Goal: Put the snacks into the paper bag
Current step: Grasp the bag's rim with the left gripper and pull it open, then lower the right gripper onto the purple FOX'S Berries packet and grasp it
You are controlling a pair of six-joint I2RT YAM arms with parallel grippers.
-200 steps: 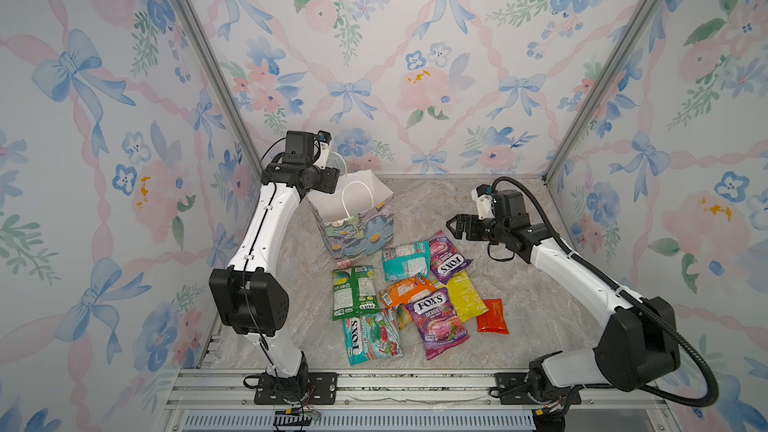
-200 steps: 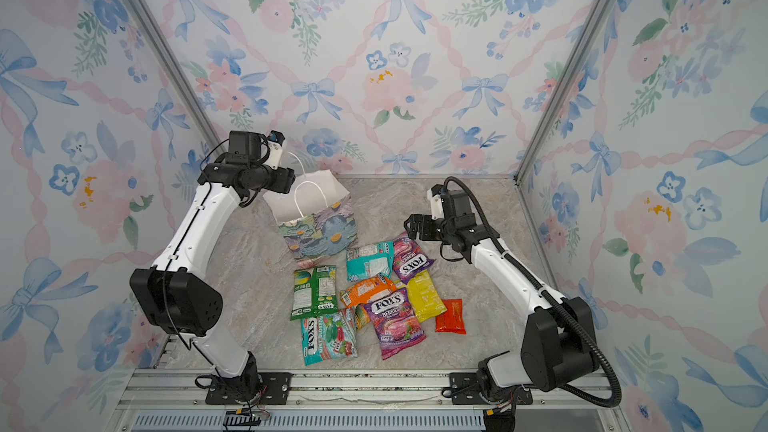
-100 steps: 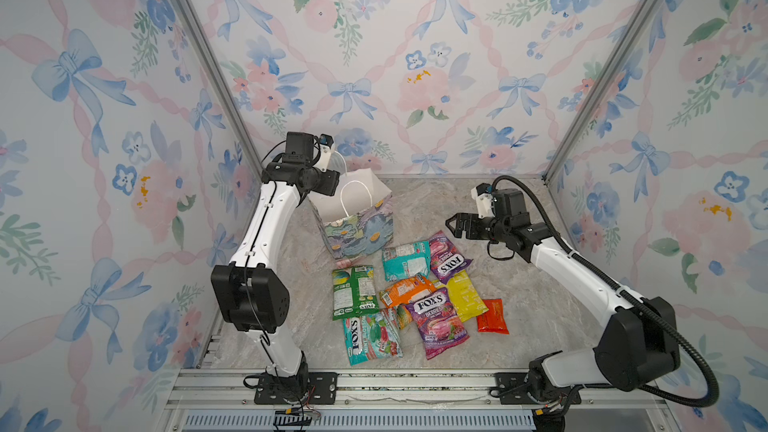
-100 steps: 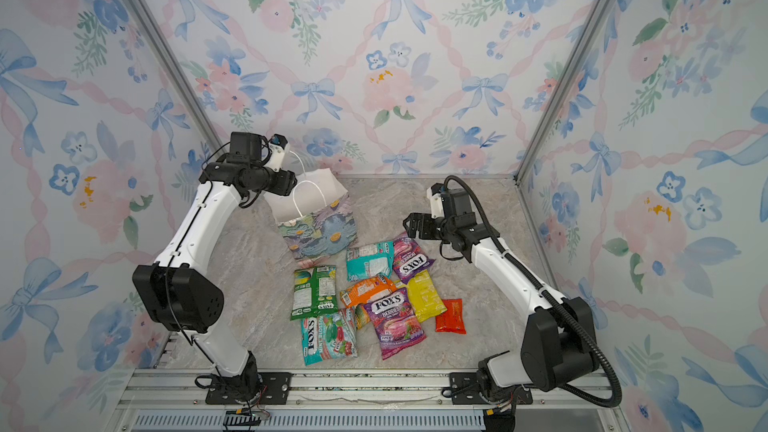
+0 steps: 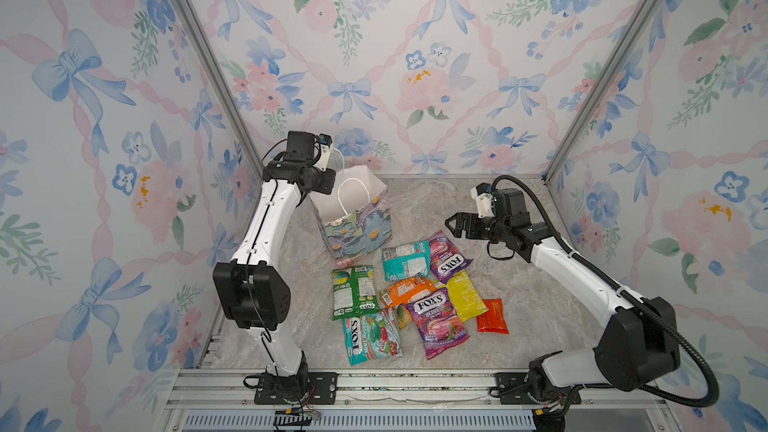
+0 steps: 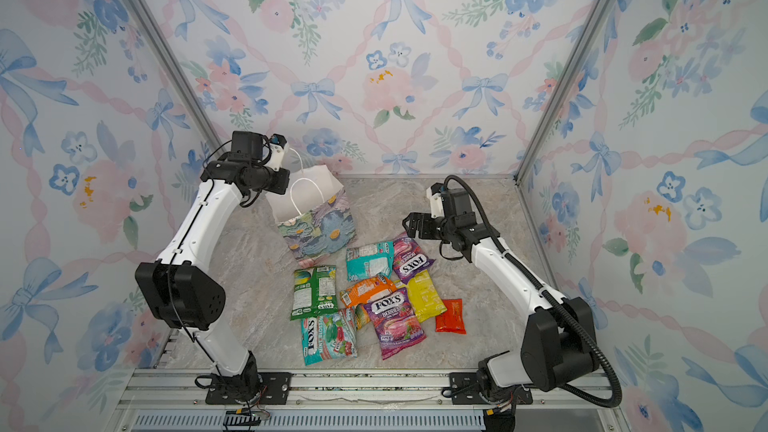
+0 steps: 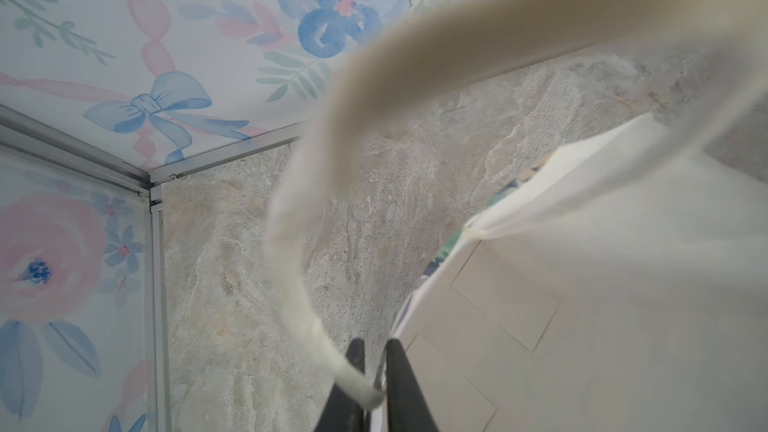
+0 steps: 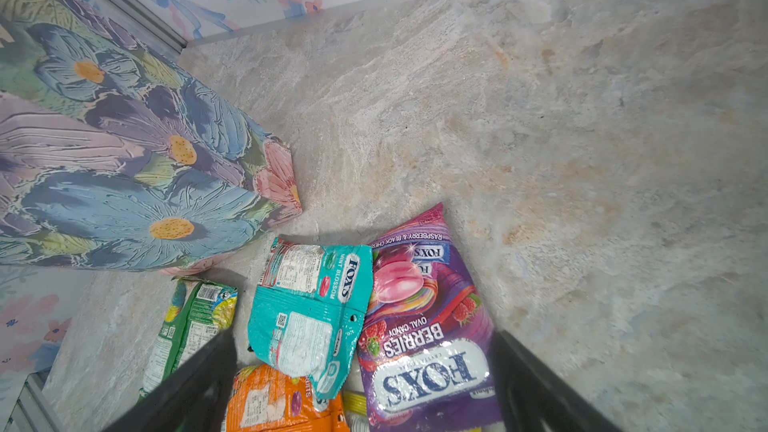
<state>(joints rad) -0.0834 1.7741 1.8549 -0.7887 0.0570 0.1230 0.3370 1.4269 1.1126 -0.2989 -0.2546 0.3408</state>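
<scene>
Left gripper [image 7: 375, 353] just pinched bag [image 7: 602, 263] rim between its fingers, so bag's steadied. Right gripper [image 8: 361, 340] spread wide over snacks [image 5: 419, 297].

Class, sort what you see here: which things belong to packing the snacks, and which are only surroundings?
In the job: snacks, paper bag, left gripper pinching the bag's rim, right gripper open, by the snacks.
Just there: flowered walls, stone-look tabletop, metal rail.
</scene>
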